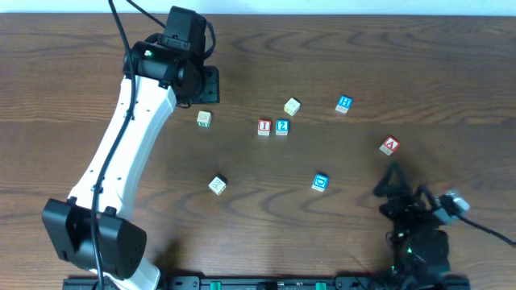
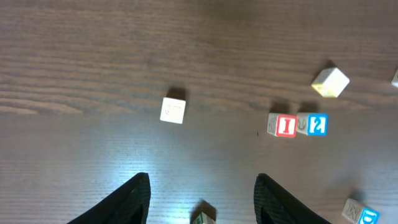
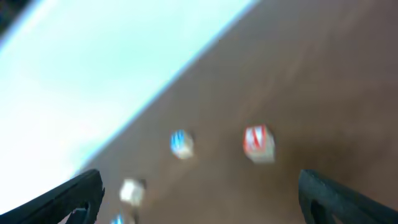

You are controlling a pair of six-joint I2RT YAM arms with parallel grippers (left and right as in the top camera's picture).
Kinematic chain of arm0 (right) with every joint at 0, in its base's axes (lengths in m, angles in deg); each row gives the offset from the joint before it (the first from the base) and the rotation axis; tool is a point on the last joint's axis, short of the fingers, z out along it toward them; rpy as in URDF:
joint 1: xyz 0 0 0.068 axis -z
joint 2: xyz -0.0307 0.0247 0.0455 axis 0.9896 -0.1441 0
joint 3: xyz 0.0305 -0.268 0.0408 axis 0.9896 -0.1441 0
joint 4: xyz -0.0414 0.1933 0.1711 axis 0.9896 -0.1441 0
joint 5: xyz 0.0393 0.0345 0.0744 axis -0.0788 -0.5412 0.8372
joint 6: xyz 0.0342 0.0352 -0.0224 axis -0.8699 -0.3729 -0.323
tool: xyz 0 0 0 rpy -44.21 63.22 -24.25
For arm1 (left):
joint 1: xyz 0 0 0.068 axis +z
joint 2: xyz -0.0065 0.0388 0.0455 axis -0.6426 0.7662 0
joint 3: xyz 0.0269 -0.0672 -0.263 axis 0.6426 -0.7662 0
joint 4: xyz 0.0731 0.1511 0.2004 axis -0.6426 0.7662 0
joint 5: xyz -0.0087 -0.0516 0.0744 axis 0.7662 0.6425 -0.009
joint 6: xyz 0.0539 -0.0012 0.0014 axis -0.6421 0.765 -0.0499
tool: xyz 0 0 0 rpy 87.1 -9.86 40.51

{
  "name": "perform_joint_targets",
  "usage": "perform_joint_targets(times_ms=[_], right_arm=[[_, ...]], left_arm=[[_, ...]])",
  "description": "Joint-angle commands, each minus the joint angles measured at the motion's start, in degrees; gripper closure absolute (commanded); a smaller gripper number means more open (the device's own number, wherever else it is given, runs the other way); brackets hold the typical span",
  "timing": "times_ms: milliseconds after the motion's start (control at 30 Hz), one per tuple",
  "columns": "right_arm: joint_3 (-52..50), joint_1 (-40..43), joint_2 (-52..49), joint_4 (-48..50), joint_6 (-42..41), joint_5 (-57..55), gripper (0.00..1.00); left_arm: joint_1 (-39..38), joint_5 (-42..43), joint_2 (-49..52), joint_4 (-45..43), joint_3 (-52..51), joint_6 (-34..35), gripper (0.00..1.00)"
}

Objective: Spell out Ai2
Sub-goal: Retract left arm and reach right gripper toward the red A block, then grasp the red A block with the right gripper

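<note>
I block (image 1: 264, 126), 2 block (image 1: 281, 126) sitting close together, ahead of left gripper (image 2: 202, 183), gaping, empty. A block (image 1: 390, 146) lying apart, ahead of right gripper (image 3: 199, 186), also gaping, empty; A awaiting placing.

I block (image 1: 264, 127) close to 2 block (image 1: 281, 126); A block (image 1: 390, 146) isolated.

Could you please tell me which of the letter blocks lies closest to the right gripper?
The red A block, just ahead of the right gripper; all the rest lie farther left.
</note>
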Motion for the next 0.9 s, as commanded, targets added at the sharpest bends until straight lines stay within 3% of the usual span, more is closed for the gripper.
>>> perform_joint_targets(times_ms=[0,233,367,533,867], right_arm=[[-0.1,2.2,-1.0,2.3,7.6,0.4,0.01],[4.4,10.8,-16.3,2.9,8.6,13.3,0.01],[13.4,17.9,-31.4,1.9,15.9,20.5,0.01],[30.9,23.8,-55.4,-10.5,20.8,23.3,0.01],[54.7,22.1,-90.1,-29.7,23.2,27.6,0.01]], left_arm=[[0.3,0.3,-0.6,-0.4,-0.7,-0.8,0.41],[0.3,0.2,-0.6,-1.2,-0.7,-1.2,0.36],[0.8,0.2,-0.6,-1.3,-0.7,-1.2,0.36],[2.9,0.2,-0.6,-1.3,-0.7,-1.2,0.35],[4.3,0.2,0.3,-1.4,-0.7,-1.1,0.31]])
